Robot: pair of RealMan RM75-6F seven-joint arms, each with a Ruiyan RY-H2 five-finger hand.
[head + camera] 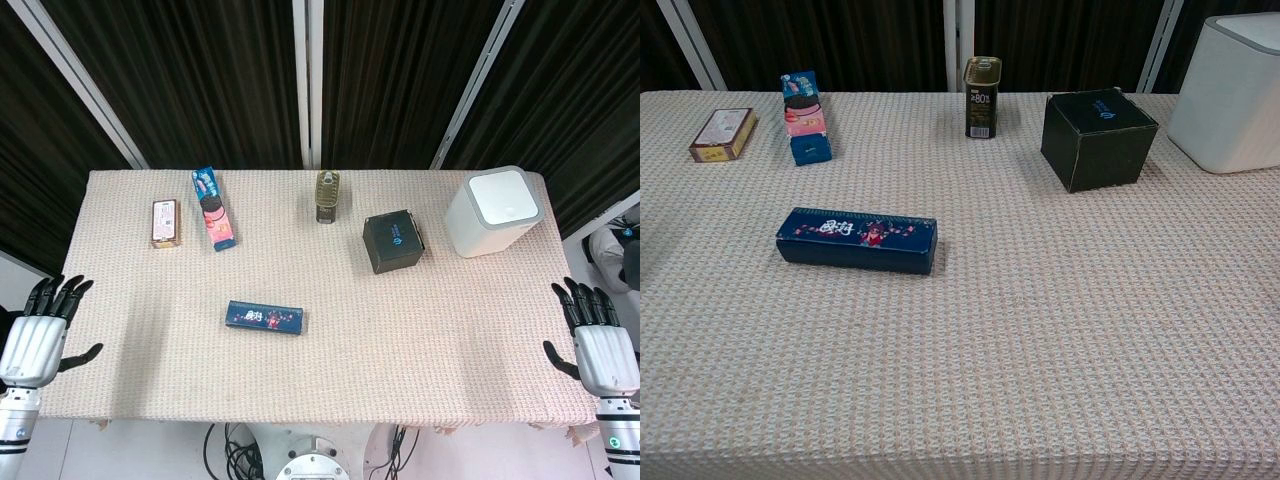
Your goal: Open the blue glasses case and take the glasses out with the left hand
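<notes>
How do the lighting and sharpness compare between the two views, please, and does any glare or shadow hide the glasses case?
Head view: even, bright light, sharp throughout; the blue glasses case casts hardly any shadow, and the left hand and right hand are cut by the frame edges. Chest view: dimmer, slightly soft; the case shows only a thin shadow, and the white bin looks bright without glare.

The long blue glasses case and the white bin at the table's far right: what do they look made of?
The long blue glasses case looks like printed card or card-covered board: sharp box edges, matt printed artwork on top. The white bin looks like moulded plastic: rounded corners, smooth even surface with a grey lid rim. Neither material can be confirmed by look alone.
</notes>
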